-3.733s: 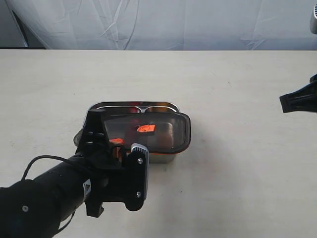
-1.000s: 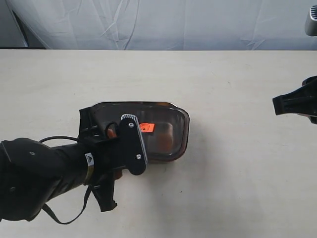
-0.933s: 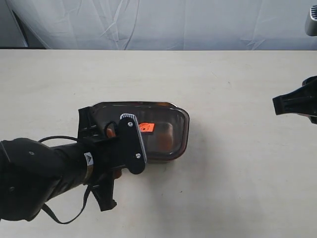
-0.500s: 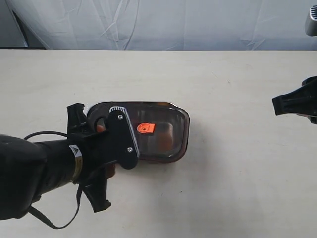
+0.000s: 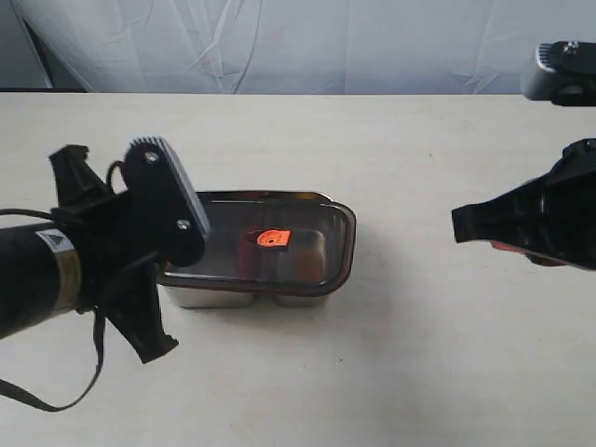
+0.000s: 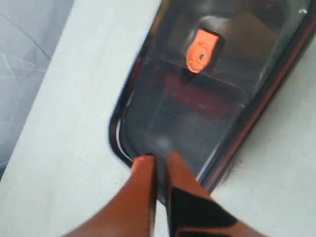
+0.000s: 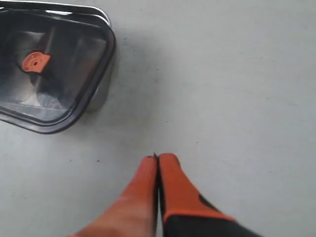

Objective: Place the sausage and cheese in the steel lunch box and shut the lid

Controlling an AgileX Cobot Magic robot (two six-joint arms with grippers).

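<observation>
The steel lunch box (image 5: 212,297) stands mid-table with the dark smoky lid (image 5: 303,244) lying over it, orange valve tab (image 5: 273,239) on top. Through the lid a dark red shape, the sausage (image 6: 197,98), shows faintly. I cannot make out the cheese. My left gripper (image 6: 160,158) hovers over the lid's (image 6: 237,54) left end. Its orange fingers (image 6: 143,182) stand almost together with only a thin gap and nothing between them. My right gripper (image 7: 158,157) is shut and empty over bare table to the right of the box (image 7: 101,96).
The left arm's black wrist (image 5: 140,233) hides the lid's left end in the exterior view. The right arm (image 5: 531,223) hangs at the right side. A white curtain (image 5: 298,42) backs the table's far edge.
The left arm has pulled back to the left and upward, off the lid, which stays on the box. The right arm has come further into view from the right.
</observation>
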